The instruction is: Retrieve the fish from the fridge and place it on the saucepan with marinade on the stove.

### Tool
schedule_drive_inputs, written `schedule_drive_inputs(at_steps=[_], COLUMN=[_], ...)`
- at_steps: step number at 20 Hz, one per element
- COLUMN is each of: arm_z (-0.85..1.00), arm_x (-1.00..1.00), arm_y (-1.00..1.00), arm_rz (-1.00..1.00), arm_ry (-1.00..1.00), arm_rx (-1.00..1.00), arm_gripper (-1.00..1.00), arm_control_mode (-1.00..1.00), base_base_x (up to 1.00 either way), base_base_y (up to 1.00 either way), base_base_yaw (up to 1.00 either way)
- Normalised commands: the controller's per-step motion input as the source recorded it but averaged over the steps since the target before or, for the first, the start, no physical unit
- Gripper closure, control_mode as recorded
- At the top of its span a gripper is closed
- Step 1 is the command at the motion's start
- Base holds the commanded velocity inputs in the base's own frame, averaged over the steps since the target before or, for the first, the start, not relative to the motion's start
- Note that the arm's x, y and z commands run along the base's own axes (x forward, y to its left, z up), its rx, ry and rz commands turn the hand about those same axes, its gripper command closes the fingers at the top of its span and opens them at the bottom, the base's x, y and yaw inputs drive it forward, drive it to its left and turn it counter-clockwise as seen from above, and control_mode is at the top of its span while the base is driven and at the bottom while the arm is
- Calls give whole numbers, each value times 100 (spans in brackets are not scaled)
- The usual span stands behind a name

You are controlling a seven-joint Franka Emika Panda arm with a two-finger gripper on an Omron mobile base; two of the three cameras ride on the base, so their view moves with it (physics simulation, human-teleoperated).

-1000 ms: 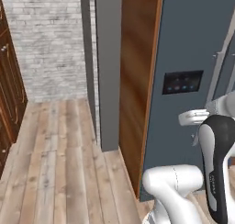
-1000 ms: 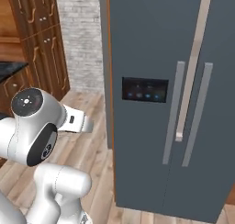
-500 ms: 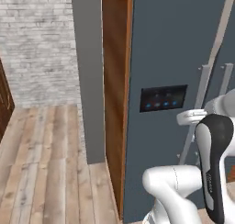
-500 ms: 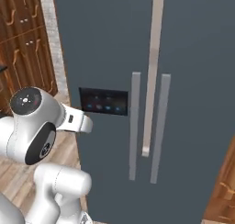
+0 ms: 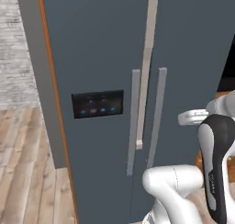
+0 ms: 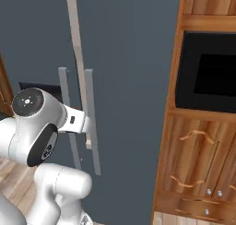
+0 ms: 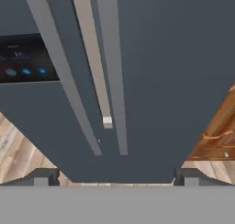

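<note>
Presently, left base view: fridge [image 5: 105, 58], both doors closed, two long vertical handles [image 5: 133, 122] at centre; black panel [image 5: 97, 103] to their left. Right base view: same fridge [image 6: 129, 58], wooden cabinet [image 6: 203, 173] alongside. Hand view: gripper [image 7: 114, 177] fingertips wide apart, empty; handles straight ahead, well apart. Fish presumably inside, hidden.
</note>
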Motion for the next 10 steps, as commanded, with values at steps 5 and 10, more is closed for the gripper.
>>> schedule_drive_inputs(at_steps=[5,10], arm_z=[0,0], arm_x=[0,0], arm_y=[0,0], arm_rz=[0,0], arm_ry=[0,0], arm_rx=[0,0], arm_gripper=[-100,-100], arm_control_mode=[100,100], base_base_x=[-29,-77], base_base_y=[-53,5], base_base_yaw=[12,13])
